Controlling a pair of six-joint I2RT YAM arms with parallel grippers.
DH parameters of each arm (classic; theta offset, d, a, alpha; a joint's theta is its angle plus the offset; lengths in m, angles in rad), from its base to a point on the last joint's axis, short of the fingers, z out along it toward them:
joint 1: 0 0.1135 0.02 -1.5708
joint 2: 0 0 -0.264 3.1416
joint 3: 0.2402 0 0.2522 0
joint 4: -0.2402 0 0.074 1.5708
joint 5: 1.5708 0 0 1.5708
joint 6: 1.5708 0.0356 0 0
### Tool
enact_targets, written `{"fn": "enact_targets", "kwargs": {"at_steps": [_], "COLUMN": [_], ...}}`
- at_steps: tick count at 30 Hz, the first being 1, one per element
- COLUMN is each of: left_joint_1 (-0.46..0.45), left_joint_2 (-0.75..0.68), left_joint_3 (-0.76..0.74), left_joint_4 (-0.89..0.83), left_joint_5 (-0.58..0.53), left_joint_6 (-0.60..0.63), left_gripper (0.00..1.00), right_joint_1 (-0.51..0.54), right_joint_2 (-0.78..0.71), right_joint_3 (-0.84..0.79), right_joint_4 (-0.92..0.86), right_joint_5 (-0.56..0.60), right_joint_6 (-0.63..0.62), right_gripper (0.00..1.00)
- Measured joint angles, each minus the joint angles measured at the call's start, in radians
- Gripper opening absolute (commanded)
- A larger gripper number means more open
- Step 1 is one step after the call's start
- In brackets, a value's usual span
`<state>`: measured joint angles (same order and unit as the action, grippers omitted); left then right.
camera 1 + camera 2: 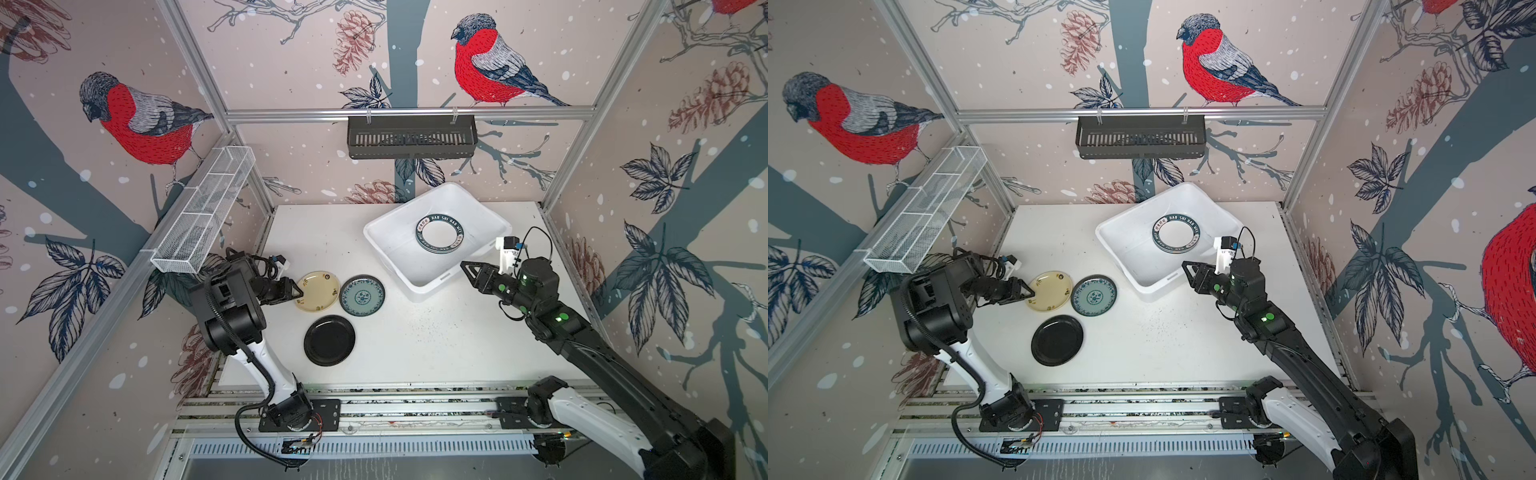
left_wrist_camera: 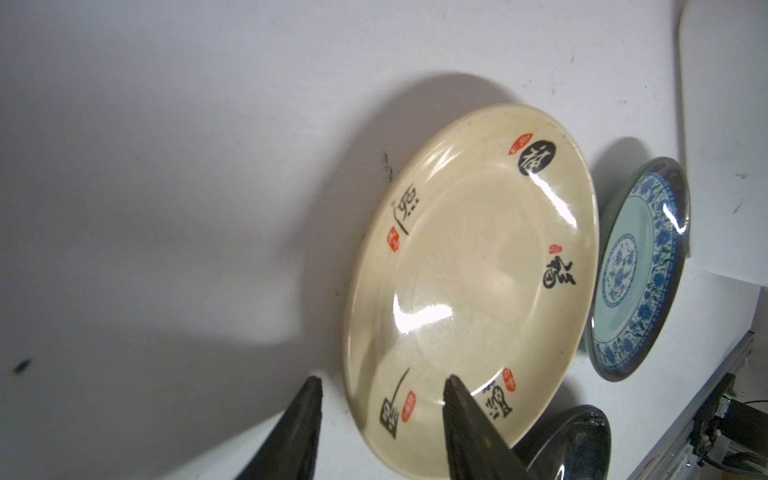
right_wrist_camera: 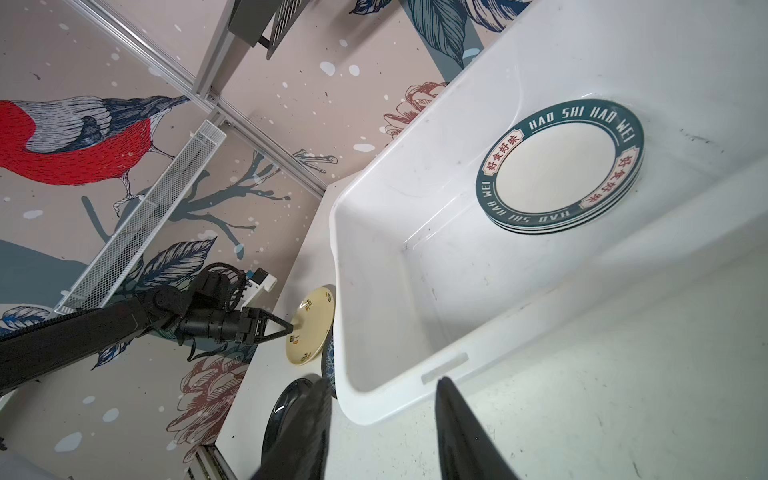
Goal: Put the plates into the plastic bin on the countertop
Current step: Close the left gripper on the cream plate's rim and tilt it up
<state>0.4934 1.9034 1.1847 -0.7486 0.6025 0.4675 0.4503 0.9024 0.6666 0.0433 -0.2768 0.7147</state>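
Three plates lie on the countertop (image 1: 436, 345) at the left: a cream-yellow plate (image 1: 318, 291) (image 1: 1049, 291) (image 2: 478, 270), a teal patterned plate (image 1: 361, 296) (image 2: 640, 270) and a plain black plate (image 1: 329, 340) (image 3: 286, 411). My left gripper (image 1: 300, 294) (image 2: 382, 380) is open, its jaws straddling the cream plate's left rim, one finger on the table side, one over the plate. The plastic bin (image 1: 415, 257) (image 3: 415, 291) holds stacked white plates with dark lettered rims (image 1: 439, 233) (image 3: 559, 166). My right gripper (image 1: 467, 268) (image 3: 382, 384) hangs open and empty by the bin's near right side.
A black slotted rack (image 1: 411, 137) hangs on the back wall. A white wire mesh tray (image 1: 203, 212) juts out along the left wall above my left arm. The bin sits at an angle at the back right of the countertop.
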Motion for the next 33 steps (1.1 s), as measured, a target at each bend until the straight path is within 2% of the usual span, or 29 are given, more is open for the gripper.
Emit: {"fn": "enact_targets", "kwargs": {"at_steps": [7, 16, 20, 30, 31, 33], "left_joint_1": [0.0, 0.001, 0.001, 0.002, 0.002, 0.002], "left_joint_2": [0.02, 0.043, 0.043, 0.034, 0.034, 0.03], "left_joint_3": [0.002, 0.007, 0.005, -0.008, -0.008, -0.011], "left_joint_4": [0.006, 0.016, 0.023, 0.041, 0.04, 0.04], "left_joint_5": [0.028, 0.075, 0.072, 0.051, 0.05, 0.045], "left_joint_6": [0.0, -0.001, -0.001, -0.016, -0.016, -0.019], "left_gripper": [0.44, 0.39, 0.32, 0.22, 0.17, 0.15], "right_joint_1": [0.0, 0.0, 0.002, 0.01, 0.011, 0.013], "right_joint_2": [0.02, 0.024, 0.025, 0.04, 0.04, 0.041], "right_joint_3": [-0.001, -0.02, -0.02, -0.021, -0.021, -0.021], "right_joint_4": [0.014, 0.041, 0.042, 0.051, 0.053, 0.061], "right_joint_5": [0.0, -0.004, -0.004, -0.005, -0.005, -0.005], "right_joint_6": [0.015, 0.019, 0.022, 0.024, 0.026, 0.027], "right_gripper": [0.43, 0.42, 0.42, 0.41, 0.41, 0.41]}}
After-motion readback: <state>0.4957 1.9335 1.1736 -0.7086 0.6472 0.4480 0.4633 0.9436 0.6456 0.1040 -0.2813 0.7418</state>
